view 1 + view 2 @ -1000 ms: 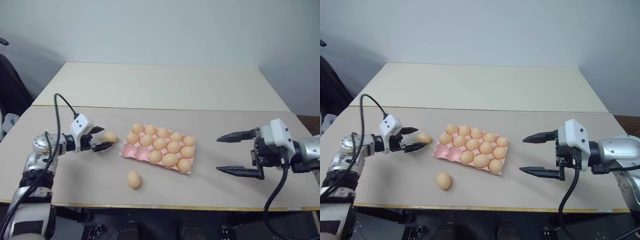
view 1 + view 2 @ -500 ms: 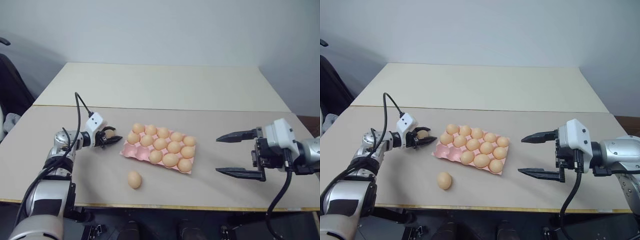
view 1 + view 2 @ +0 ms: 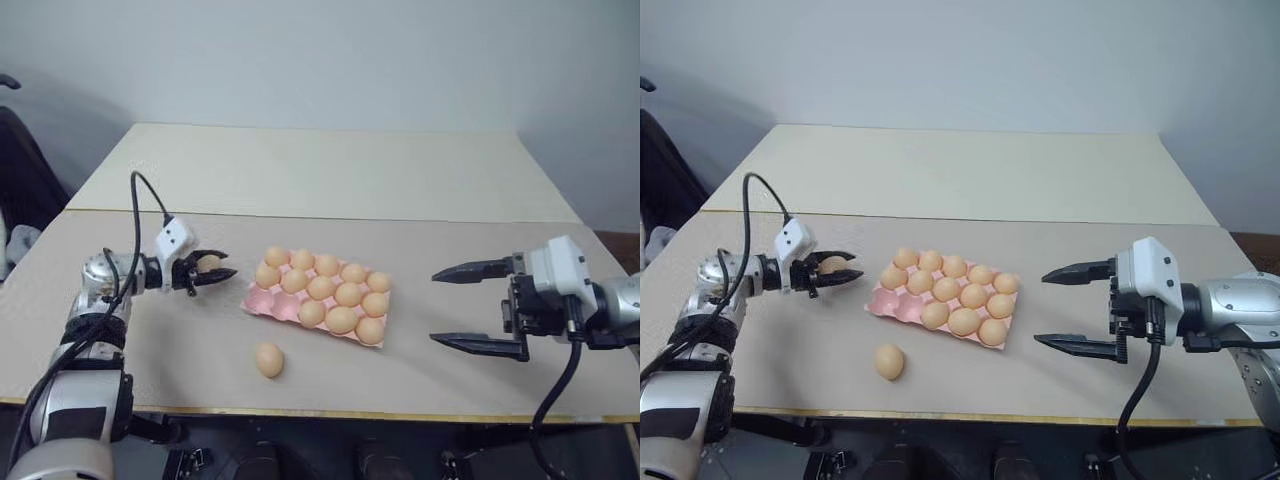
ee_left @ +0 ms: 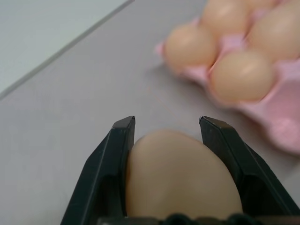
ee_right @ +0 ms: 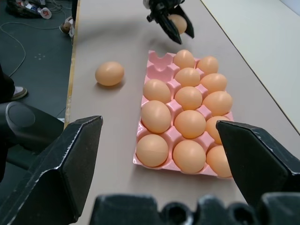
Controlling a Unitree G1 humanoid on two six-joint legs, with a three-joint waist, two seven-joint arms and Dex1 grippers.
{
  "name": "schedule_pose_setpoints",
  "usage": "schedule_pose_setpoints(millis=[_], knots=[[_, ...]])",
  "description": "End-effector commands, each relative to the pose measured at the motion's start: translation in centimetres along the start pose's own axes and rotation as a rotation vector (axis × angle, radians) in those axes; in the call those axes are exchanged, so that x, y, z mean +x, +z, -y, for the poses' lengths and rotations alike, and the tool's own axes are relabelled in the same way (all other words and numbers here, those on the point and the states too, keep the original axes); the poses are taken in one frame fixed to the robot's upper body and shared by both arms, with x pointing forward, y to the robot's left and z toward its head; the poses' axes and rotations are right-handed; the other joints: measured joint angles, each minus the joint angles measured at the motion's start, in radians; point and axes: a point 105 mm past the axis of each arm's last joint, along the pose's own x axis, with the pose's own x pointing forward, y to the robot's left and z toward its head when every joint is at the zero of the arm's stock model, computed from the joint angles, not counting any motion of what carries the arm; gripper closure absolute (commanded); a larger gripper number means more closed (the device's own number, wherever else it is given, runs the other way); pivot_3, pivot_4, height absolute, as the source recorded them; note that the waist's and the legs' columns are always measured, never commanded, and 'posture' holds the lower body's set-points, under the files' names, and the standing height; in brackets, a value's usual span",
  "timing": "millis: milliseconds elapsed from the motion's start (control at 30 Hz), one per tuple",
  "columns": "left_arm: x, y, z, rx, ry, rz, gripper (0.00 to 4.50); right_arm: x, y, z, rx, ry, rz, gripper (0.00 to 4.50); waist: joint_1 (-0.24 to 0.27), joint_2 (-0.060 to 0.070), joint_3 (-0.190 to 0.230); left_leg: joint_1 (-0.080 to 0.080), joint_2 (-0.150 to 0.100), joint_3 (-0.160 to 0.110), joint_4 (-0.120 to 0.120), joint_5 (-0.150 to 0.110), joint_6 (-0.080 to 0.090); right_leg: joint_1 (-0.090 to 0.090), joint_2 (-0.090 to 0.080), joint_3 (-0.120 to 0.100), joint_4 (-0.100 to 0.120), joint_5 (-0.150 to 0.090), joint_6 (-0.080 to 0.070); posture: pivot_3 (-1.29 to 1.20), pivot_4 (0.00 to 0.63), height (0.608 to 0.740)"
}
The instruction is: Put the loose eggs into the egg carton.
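A second ago the left end effector (image 3: 212, 270) stood open around a loose egg lying on the table (image 3: 420, 200) just beside the egg carton (image 3: 262, 302). Now its two black fingers have closed on that held egg (image 3: 208, 263), and the egg is off the surface, carried a little above the table and near the carton's left edge. The left wrist view confirms the grip: the egg sits snug between both fingers, touching each.

The right end effector (image 3: 480, 308) has not moved; it hangs with its fingers spread wide and empty, well apart from the carton on the other side.

The carton holds thirteen eggs, and its two free cups lie at the near left corner (the right wrist view shows these bare pink hollows most plainly). A second loose egg (image 3: 268, 359) lies on the table in front of the carton, untouched.

So the pick looks done and the carry has begun. The likely next step is a short move over to one of the open cups, then a gentle lowering, since a smooth egg held by two narrow fingers could slip or roll.
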Motion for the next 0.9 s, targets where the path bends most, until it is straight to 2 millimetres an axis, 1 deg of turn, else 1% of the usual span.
schedule_pose_setpoints(millis=[33, 100, 200, 300, 433, 533, 667, 700, 800, 833, 900], knots=[[1.8, 3.4, 3.1, 0.048, -0.163, 0.118, 2.25, 0.0, 0.8, -0.1, -0.041, -0.010, 0.022, 0.00, 0.000, 0.000, 0.000, 0.000, 0.000, 0.000, 0.000, 0.000, 0.000, 0.000, 0.000, 0.000, 0.000, 0.000, 0.000, 0.00, 0.150, 0.740], [3.1, 4.0, 5.6, 0.063, -0.265, 0.147, 2.25, 0.1, 0.9, -0.1, -0.043, -0.014, 0.023, 0.00, 0.000, 0.000, 0.000, 0.001, 0.000, 0.000, 0.000, 0.000, 0.000, 0.001, 0.000, 0.000, 0.000, 0.000, 0.000, 0.00, 0.150, 0.740], [4.3, 4.1, 7.5, 0.041, -0.327, 0.158, 2.25, 0.0, 1.0, -0.2, -0.043, -0.022, 0.025, 0.00, -0.001, 0.000, 0.000, 0.001, 0.000, 0.000, 0.000, 0.000, 0.000, 0.001, 0.000, 0.000, 0.000, 0.000, 0.000, 0.00, 0.150, 0.740], [5.2, 4.1, 8.5, 0.040, -0.362, 0.155, 2.25, -0.1, 1.0, -0.3, -0.043, -0.029, 0.022, 0.00, -0.007, 0.000, 0.000, 0.001, 0.000, -0.001, 0.000, 0.000, 0.000, 0.000, 0.001, 0.001, 0.001, 0.000, 0.000, 0.00, 0.150, 0.740], [6.2, 3.9, 8.8, 0.032, -0.367, 0.137, 2.25, -0.2, 1.1, -0.4, -0.043, -0.038, 0.021, 0.00, -0.008, 0.000, 0.000, 0.002, 0.000, 0.000, 0.000, 0.000, 0.000, 0.001, 0.001, 0.001, 0.000, 0.000, 0.000, 0.00, 0.150, 0.740], [6.5, 3.4, 8.8, 0.063, -0.380, 0.097, 1.62, -0.3, 1.2, -0.5, -0.045, -0.047, 0.022, 0.00, -0.004, 0.000, 0.000, 0.001, 0.000, 0.000, 0.000, 0.000, 0.000, 0.001, 0.001, 0.001, 0.000, 0.000, 0.000, 0.00, 0.150, 0.740], [6.0, 3.6, 8.6, 0.065, -0.384, 0.108, 0.27, -0.3, 1.2, -0.6, -0.042, -0.051, 0.023, 0.00, -0.005, 0.000, 0.000, 0.001, 0.000, 0.000, 0.000, 0.000, 0.000, 0.001, 0.001, 0.001, 0.000, 0.000, 0.000, 0.00, 0.150, 0.740], [5.9, 3.8, 8.4, 0.073, -0.372, 0.115, 0.02, -0.3, 1.2, -0.6, -0.042, -0.051, 0.023, 0.00, -0.004, 0.000, 0.000, 0.001, 0.000, 0.000, 0.000, 0.000, 0.000, 0.001, 0.001, 0.001, 0.000, 0.000, 0.000, 0.00, 0.150, 0.740], [5.4, 4.5, 7.8, 0.082, -0.338, 0.132, 0.02, -0.2, 1.2, -0.6, -0.040, -0.052, 0.026, 0.00, -0.004, 0.000, 0.000, 0.001, 0.000, 0.000, 0.000, 0.000, 0.000, 0.001, 0.001, 0.001, 0.000, 0.000, 0.000, 0.00, 0.150, 0.740], [4.9, 4.8, 7.5, 0.085, -0.329, 0.140, 0.02, -0.1, 1.1, -0.5, -0.040, -0.051, 0.027, 0.00, -0.005, 0.000, 0.000, 0.001, 0.000, 0.000, 0.000, 0.000, 0.000, 0.001, 0.001, 0.001, 0.000, 0.000, 0.000, 0.00, 0.150, 0.740], [3.2, 5.4, 6.6, 0.092, -0.302, 0.149, 0.02, -0.1, 1.1, -0.4, -0.037, -0.048, 0.032, 0.00, -0.009, 0.000, 0.000, 0.001, 0.000, 0.000, 0.000, 0.000, 0.000, 0.000, 0.001, 0.001, 0.000, 0.000, 0.000, 0.00, 0.150, 0.740]])
